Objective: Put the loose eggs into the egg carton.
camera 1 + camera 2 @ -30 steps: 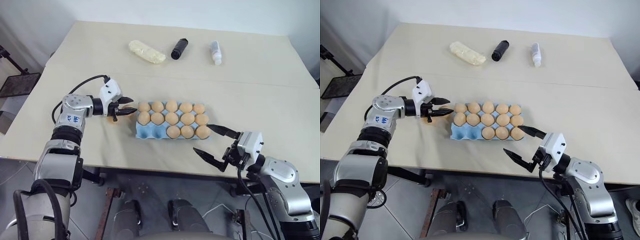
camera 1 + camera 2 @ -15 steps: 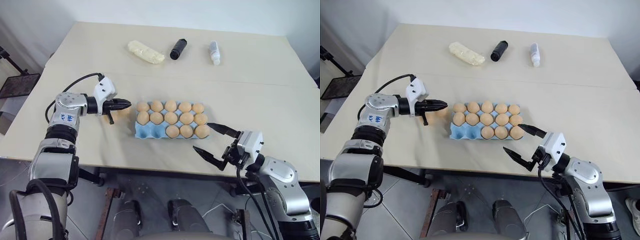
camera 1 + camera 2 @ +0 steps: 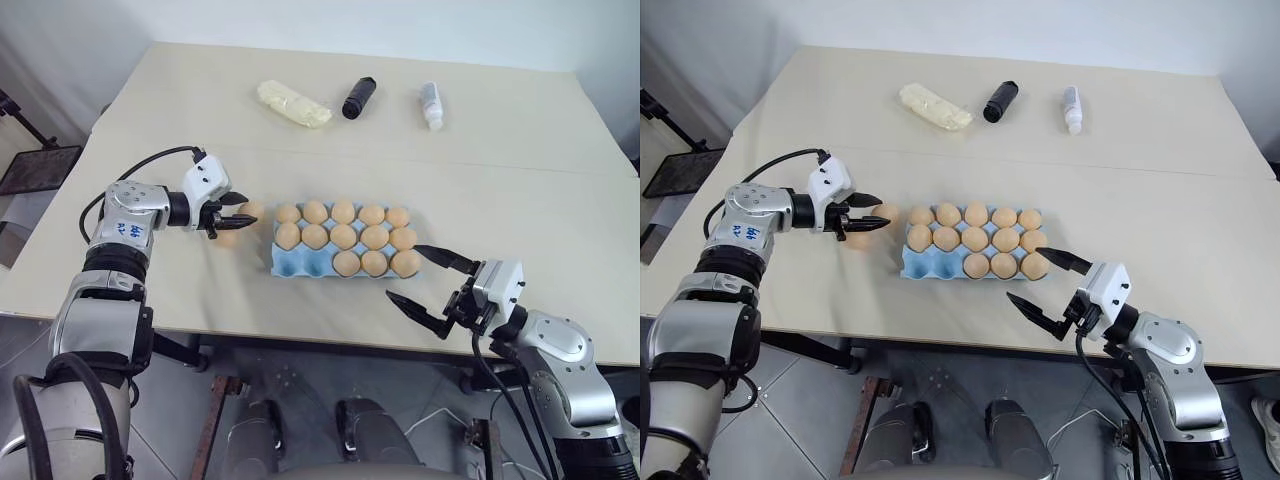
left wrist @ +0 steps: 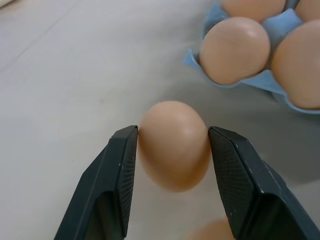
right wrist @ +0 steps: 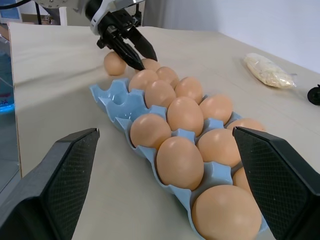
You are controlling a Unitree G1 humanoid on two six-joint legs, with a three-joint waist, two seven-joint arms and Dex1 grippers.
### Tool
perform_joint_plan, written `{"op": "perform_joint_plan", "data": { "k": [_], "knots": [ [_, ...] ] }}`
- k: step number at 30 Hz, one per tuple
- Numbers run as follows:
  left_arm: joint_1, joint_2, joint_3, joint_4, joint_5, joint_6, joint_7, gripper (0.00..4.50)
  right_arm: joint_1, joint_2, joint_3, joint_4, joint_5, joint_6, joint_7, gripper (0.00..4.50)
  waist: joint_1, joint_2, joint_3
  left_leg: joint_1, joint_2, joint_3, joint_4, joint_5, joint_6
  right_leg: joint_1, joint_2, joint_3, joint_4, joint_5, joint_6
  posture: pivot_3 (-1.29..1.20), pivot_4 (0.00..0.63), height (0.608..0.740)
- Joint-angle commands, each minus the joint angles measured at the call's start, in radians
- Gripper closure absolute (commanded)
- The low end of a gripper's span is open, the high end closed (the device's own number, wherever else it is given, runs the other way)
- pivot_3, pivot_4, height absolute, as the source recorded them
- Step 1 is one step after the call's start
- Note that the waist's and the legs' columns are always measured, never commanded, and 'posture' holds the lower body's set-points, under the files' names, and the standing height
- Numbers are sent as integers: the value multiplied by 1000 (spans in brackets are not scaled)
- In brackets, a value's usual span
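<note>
Light blue egg carton [image 3: 300,262] held thirteen eggs, two near-left cups empty, left gripper [image 4: 172,145] fingers flanked a loose egg [image 4: 174,145], grip unclear, right gripper [image 3: 432,290] gaped wide.

Items on the far side of the table

The beige table [image 3: 520,215] carries three items along its far part, set in a loose row. Furthest to the robot's left lies a pale yellow lumpy oblong [image 3: 293,103], resting at a slant. In the middle lies a black cylinder [image 3: 359,97] on its side, also at an angle. Furthest to the right lies a small white bottle [image 3: 431,104] on its side, a darker band near one end. A seam or fold line crosses the table surface nearer than these three. Beyond the table's left edge, a dark mesh stand [image 3: 38,165] sits on the floor
</note>
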Motion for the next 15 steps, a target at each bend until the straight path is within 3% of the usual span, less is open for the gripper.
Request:
{"op": "perform_joint_plan", "data": {
  "k": [1,6,11,15],
  "knots": [
    [-23,-13,-3,23,13,0,23,2155,7,6,-8,-25,7,-23,0,0,1,0,0,0,0,0,0,0,0,0,0,0,0,0,0,0,150,740],
    [-28,-40,-12,44,24,6,33,2155,7,10,-7,-26,4,-24,-5,0,2,0,0,0,0,0,0,0,0,0,0,0,0,0,0,0,150,740],
    [-33,-38,-17,48,33,2,33,3125,11,10,-10,-32,4,-24,-9,0,1,0,0,0,0,0,0,0,0,0,0,0,0,0,0,0,150,740],
    [-46,-25,10,35,3,-18,8,3407,15,12,-9,-33,3,-26,-12,0,1,0,0,0,0,0,0,0,0,0,0,0,0,0,0,0,150,740]
  ]
}}
